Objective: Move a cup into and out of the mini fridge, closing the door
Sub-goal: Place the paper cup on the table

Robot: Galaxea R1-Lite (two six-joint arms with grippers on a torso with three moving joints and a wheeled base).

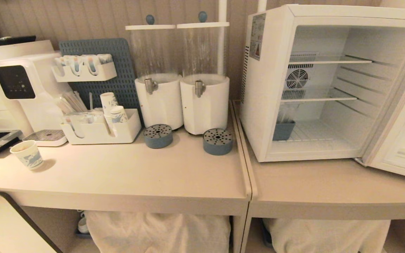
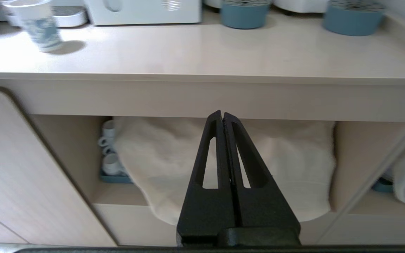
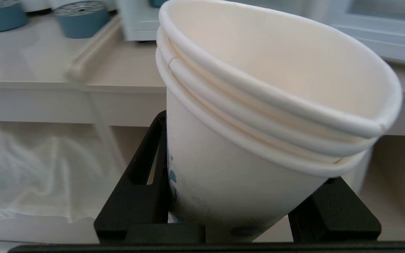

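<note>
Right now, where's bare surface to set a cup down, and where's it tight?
Free: counter front between the lone cup and the seam; the strip before the open mini fridge; the fridge floor beside the blue bin. Crowded: back row, with the caddy, dispensers and drip cups.

- Mini fridge [image 1: 271, 88] mouth wide open; door [image 1: 404, 140] swung out past the right counter's right edge, blocking approach from that side.
- Both wire shelves [image 1: 323, 97] bare; blue bin [image 1: 283, 130] fills the floor's left rear corner.
- Right counter [image 1: 329, 189] front strip bare.
- Left counter [image 1: 135, 175] front bare; two blue drip cups [image 1: 218, 141] near its right edge, lone patterned cup [image 1: 27, 154] near the left edge.
</note>
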